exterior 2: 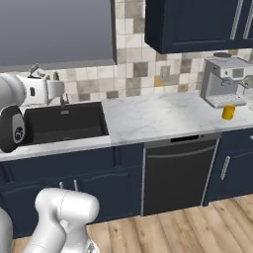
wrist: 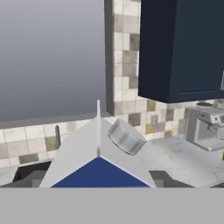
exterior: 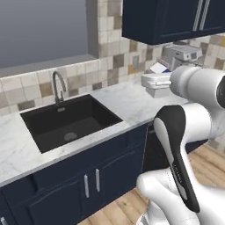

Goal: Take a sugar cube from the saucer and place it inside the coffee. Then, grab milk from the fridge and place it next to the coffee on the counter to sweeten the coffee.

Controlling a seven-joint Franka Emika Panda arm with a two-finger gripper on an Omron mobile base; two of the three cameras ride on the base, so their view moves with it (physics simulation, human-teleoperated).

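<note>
Holding: the milk (wrist: 98, 146), clamped between my two fingers, so my pincer (wrist: 97, 180) is grasping the carton and not hanging loose.
Fingertips: dark, one (wrist: 33, 177) on each side of the carton's base in the hand view, pressed to its walls.
Milk: white slanted top with its ridge pointing up, a dark blue patch on the face towards my camera and a round silver cap on the slope to the right of the ridge.
Milk from the left base view: a white and blue shape (exterior: 159, 67) at the end of my arm, raised above the worktop and touching nothing else.
My hand from the right base view: white, out at the left, level with the tiled wall behind the sink (exterior 2: 64, 123); I cannot make out the carton from there.
Sink: a black basin set in the counter (exterior 2: 158, 116), with a curved grey faucet (exterior: 58, 87) at its back edge.
Counter: white marble with grey veins, running from the sink towards the espresso machine (exterior 2: 225, 81).
Coffee: the yellow mug (exterior 2: 228, 112) stands upright on the counter just in front of the machine, well apart from me and the milk.
Above: a dark blue wall cabinet (exterior 2: 197, 24) and a grey window pane (exterior 2: 54, 29).
Below: dark blue cupboard doors and a black dishwasher front (exterior 2: 178, 173).
Sugar cube: too small for me to tell.
</note>
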